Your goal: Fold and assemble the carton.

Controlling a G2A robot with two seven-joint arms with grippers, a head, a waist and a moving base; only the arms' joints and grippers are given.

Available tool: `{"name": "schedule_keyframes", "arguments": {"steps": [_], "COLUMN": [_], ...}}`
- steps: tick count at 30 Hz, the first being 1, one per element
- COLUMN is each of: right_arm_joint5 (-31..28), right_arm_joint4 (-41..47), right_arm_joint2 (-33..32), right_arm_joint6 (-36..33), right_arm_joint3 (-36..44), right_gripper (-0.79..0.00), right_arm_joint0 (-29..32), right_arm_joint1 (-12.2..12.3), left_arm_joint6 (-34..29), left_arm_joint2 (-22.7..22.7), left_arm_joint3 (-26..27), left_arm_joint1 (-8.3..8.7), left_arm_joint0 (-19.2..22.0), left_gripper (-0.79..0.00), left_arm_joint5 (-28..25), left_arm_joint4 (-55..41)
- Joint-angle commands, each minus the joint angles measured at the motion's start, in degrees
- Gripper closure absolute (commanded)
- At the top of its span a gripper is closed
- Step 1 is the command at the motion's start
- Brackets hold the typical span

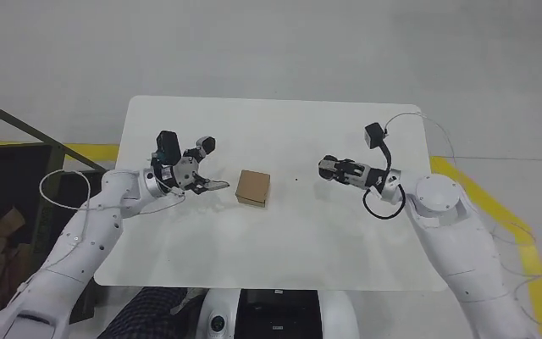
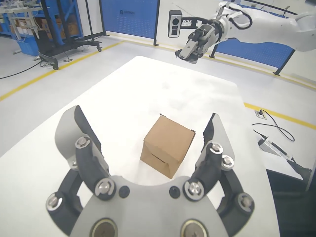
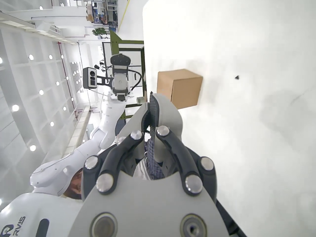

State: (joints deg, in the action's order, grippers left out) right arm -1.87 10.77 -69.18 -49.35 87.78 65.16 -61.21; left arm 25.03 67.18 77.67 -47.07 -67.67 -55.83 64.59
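My left gripper hangs spread wide, empty. Just beyond it the closed cardboard carton sits mid-way across the white table, touched by neither gripper. The left wrist view shows its tucked flap seam, the right wrist view plain faces. Farther across, my right gripper is pressed together, empty.

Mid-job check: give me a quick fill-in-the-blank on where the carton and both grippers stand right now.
1. The carton stands on the table, ____ the two grippers.
2. The left gripper has its jaws ____, with nothing in them.
3. The right gripper has its jaws ____, with nothing in them.
4. ____ gripper touches the carton.
Missing words: between; open; shut; neither.
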Motion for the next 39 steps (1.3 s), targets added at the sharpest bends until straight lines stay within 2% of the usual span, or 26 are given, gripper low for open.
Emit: {"name": "schedule_keyframes", "arguments": {"steps": [1, 7, 14, 21, 28, 33, 34, 36, 37, 38, 39], "right_arm_joint5": [-3.2, -11.4, -13.5, -13.4, -13.1, -13.6, -13.6, -13.2, -13.0, -13.0, -13.1], "right_arm_joint4": [-2.8, -8.5, -15.3, -19.3, -22.2, -23.9, -24.2, -24.4, -24.4, -24.4, -24.4], "right_arm_joint2": [-0.5, -2.9, -5.9, -9.5, -12.3, -14.1, -14.2, -14.4, -14.3, -14.3, -14.4], "right_arm_joint6": [2.1, 10.4, 15.5, 16.4, 17.6, 21.5, 22.6, 24.6, 25.3, 25.3, 25.2], "right_arm_joint3": [-2.2, -6.4, -7.6, -7.8, -9.5, -9.6, -9.5, -9.2, -9.1, -9.1, -9.2], "right_gripper": [0.000, 0.000, 0.000, 0.000, 0.000, -0.006, -0.163, -0.354, -0.720, -0.785, -0.092], "right_arm_joint0": [-0.5, -1.5, -2.6, -3.6, -5.1, -5.1, -4.9, -4.5, -4.4, -4.4, -4.4], "right_arm_joint1": [0.1, 0.2, 0.7, 1.4, 1.9, 2.1, 2.1, 2.0, 1.9, 1.9, 1.9], "left_arm_joint6": [-2.0, -5.9, -10.5, -15.6, -20.2, -21.5, -21.5, -21.2, -21.2, -21.2, -21.2], "left_arm_joint2": [2.2, 8.9, 13.0, 11.6, 8.1, 5.9, 5.7, 5.3, 5.3, 5.3, 5.3], "left_arm_joint3": [0.3, 0.3, -0.8, -3.1, -9.5, -12.6, -12.8, -12.8, -12.8, -12.8, -12.8], "left_arm_joint1": [0.46, 1.66, 2.30, 2.12, 1.65, 1.28, 1.24, 1.25, 1.25, 1.25, 1.25], "left_arm_joint0": [-1.3, -3.8, -3.3, 0.2, 6.9, 10.1, 10.4, 10.8, 10.8, 10.8, 10.8], "left_gripper": [-0.785, -0.785, -0.785, -0.785, -0.785, -0.785, -0.785, -0.785, -0.785, -0.785, -0.784], "left_arm_joint5": [-0.2, -0.5, -2.2, -2.2, -2.2, -2.2, -2.2, -2.2, -2.2, -2.2, -2.2], "left_arm_joint4": [-2.2, -7.0, -11.2, -16.5, -22.0, -22.4, -22.5, -22.6, -22.6, -22.6, -22.7]}}
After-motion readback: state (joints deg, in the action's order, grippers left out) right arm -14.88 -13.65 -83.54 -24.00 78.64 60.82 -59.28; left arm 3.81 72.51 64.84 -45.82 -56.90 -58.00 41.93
